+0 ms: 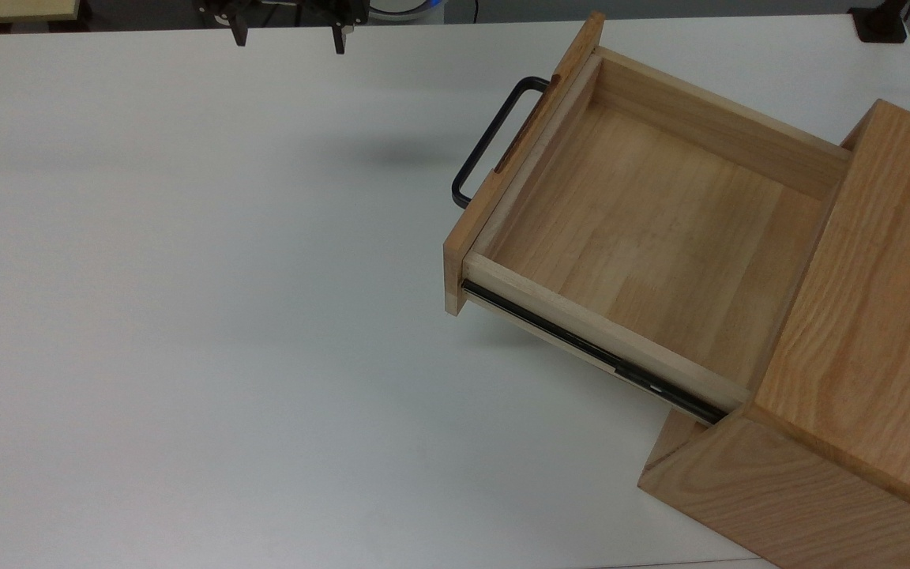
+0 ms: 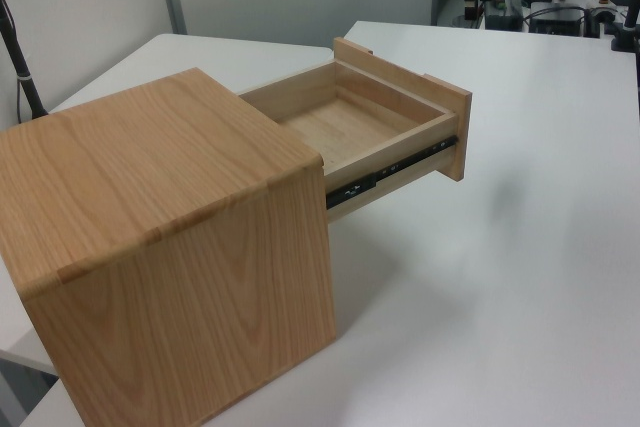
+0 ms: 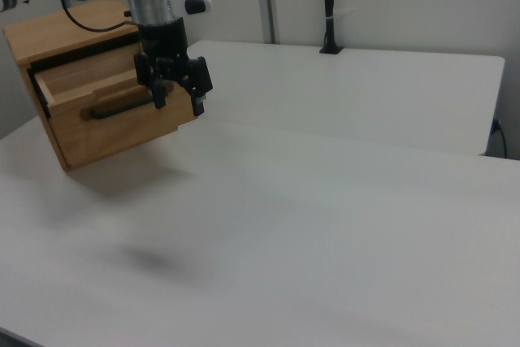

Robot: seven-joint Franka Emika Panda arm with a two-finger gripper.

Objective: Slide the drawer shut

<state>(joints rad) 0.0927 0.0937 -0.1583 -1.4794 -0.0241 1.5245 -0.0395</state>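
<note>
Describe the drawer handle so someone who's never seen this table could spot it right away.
On the white table stands an oak-grain cabinet box at the top view's right, with a light-wood drawer pulled far out of it toward the top view's left. On the drawer's flat front panel sits the handle, a thin black U-shaped metal bar. It is the only dark loop sticking out from pale wood.

No text, label, brand, number or sign can be read on any surface in these views.
</note>
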